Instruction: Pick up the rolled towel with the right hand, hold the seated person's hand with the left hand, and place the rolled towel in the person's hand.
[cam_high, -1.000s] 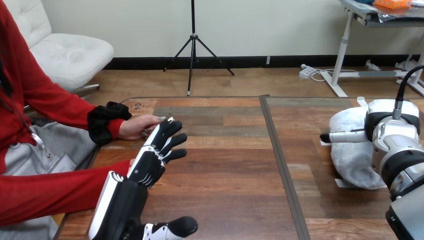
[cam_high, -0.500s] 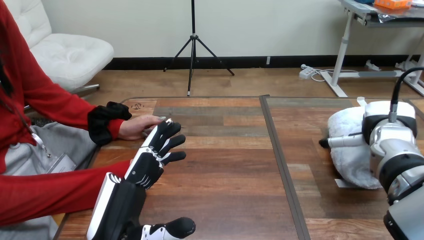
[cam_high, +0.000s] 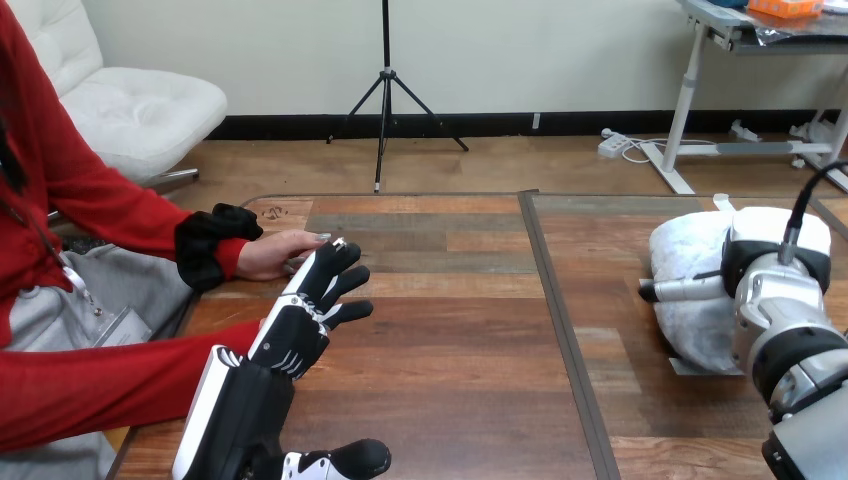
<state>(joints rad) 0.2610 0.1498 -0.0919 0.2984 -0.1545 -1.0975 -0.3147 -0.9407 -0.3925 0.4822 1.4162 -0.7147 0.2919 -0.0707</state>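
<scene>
Rolled towel: right of frame, on bench; not yet delivered.
Right robot hand: against rolled towel; grasp cannot be told.
Left robot hand: lower left, spread flat, beside person's hand, unclasped.
Remaining: lift, clasp, placement.

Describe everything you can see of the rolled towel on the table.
The rolled towel is white and fluffy, soft cloth by its look, a plump roll lying on the wooden table near its right side. The right robot hand is against the towel's right part and hides it. Whether the hand grips the towel cannot be told. Nothing else touches it.
</scene>
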